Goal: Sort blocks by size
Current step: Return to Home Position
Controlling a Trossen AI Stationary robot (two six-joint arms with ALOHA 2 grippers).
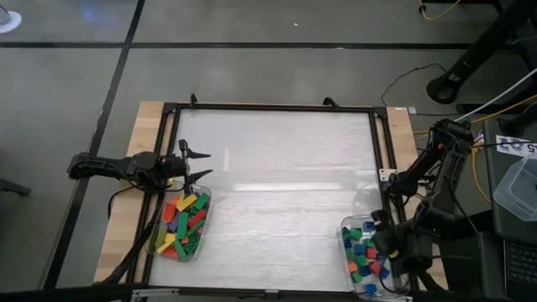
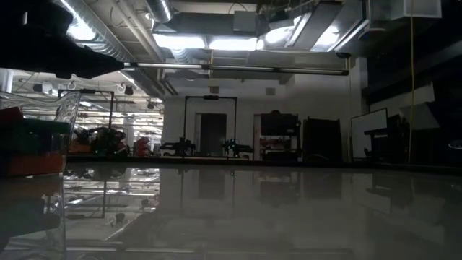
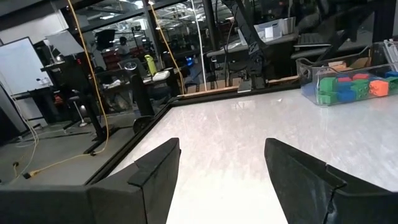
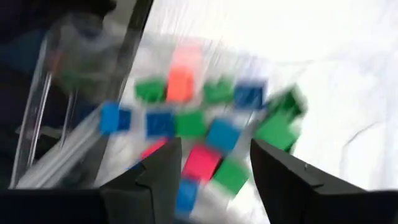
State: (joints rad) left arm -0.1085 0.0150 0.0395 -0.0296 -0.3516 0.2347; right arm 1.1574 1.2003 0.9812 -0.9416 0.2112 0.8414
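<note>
- High view: my left claw [image 1: 195, 164] hangs over the table's [image 1: 285, 184] left edge, just beyond the left tub [image 1: 159, 245], its fingers apart and holding nothing.
- The left tub holds the long blocks [image 1: 186, 220], in green, red, yellow, orange and purple, piled together.
- My right arm [image 1: 436, 164] bends down over the right tub [image 1: 346, 225] at the table's near right corner. That tub holds the short blocks [image 1: 362, 252], in green, blue and red.
- No blocks lie loose on the table.
- Low view: a tub [image 2: 68, 108] stands at the left edge with green and orange blocks [image 2: 29, 148] inside. I cannot tell which tub it is. Only my left claw shows, dark at the top left.
- Left wrist view: both left fingers [image 3: 155, 174] stand wide apart over bare table. The right tub shows at the table's far side, with green, blue and orange short blocks in it.
- Right wrist view: my right claw [image 4: 214, 168] is spread and empty, directly above the short blocks. These are blurred, in green, blue, pink and orange.
</note>
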